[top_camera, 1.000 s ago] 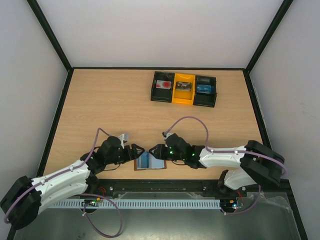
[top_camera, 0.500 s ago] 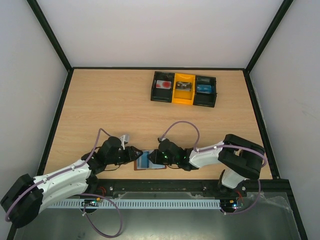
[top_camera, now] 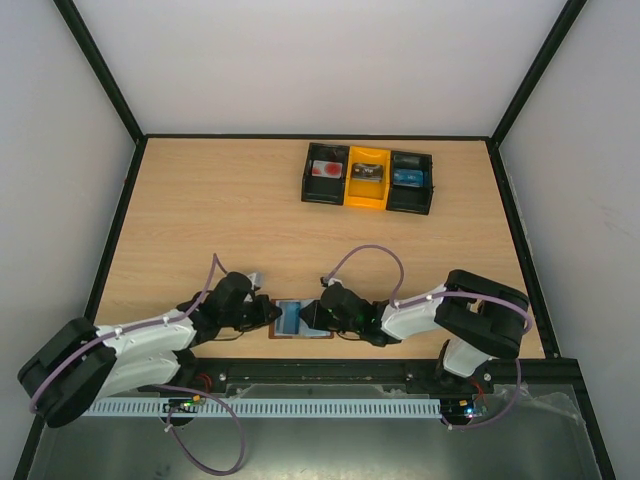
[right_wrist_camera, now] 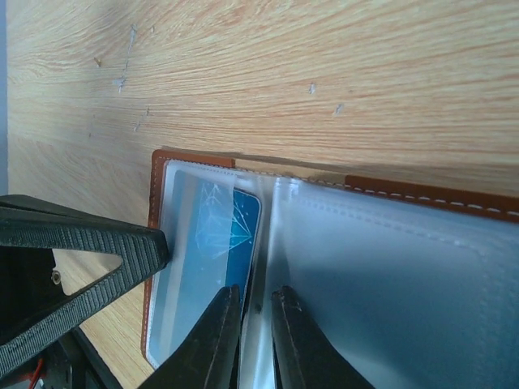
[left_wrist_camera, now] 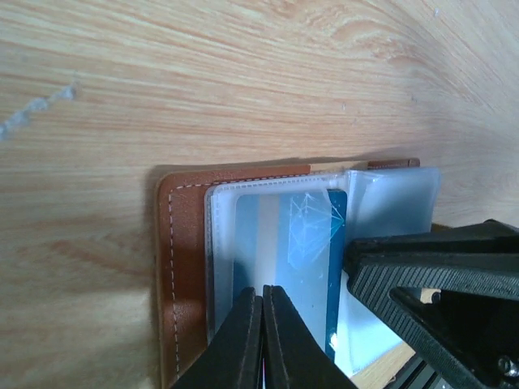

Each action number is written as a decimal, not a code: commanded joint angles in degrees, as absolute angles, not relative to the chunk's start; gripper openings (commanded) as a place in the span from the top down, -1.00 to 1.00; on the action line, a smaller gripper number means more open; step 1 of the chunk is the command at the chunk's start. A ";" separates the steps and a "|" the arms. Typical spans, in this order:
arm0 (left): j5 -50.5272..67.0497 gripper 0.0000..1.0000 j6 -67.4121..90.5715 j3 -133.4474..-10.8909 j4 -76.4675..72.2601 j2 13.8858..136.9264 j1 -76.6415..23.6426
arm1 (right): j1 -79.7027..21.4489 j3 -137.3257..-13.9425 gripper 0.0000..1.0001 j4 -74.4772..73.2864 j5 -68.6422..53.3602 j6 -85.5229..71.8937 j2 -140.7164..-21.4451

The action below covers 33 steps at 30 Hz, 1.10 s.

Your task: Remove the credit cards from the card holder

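The brown leather card holder [top_camera: 300, 320] lies open near the table's front edge, its clear sleeves facing up. A blue credit card [left_wrist_camera: 304, 243] [right_wrist_camera: 217, 243] sits inside the left sleeve. My left gripper [top_camera: 274, 314] [left_wrist_camera: 262, 290] is shut, its tips resting on that sleeve over the card; nothing shows between them. My right gripper [top_camera: 309, 317] [right_wrist_camera: 256, 293] comes in from the right. Its jaws stand a narrow gap apart astride the sleeve fold beside the card's edge. The right gripper's ribbed finger [left_wrist_camera: 430, 271] shows in the left wrist view.
A black-and-yellow three-compartment tray [top_camera: 346, 196] stands at the back of the table, with a red-and-white card [top_camera: 326, 170], a grey one [top_camera: 366, 172] and a blue one [top_camera: 408, 177] in its compartments. Black frame rails border the table.
My left gripper has closed from wide open and come down onto the sleeve. My right arm has moved down to the holder and its jaws have narrowed.
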State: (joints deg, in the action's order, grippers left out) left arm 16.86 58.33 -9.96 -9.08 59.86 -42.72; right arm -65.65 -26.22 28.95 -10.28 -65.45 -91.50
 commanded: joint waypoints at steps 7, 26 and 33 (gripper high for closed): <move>16.55 0.95 58.83 -8.87 -11.24 65.70 -42.50 | -65.75 -23.54 0.75 29.55 -6.25 -65.83 -92.74; 17.20 0.75 57.25 -11.77 -7.64 64.45 -42.54 | -65.77 -22.87 0.76 36.53 -5.42 -68.68 -97.13; 16.58 0.55 55.26 -14.64 -3.48 63.08 -42.54 | -65.74 -21.49 0.76 38.75 -5.90 -69.51 -97.11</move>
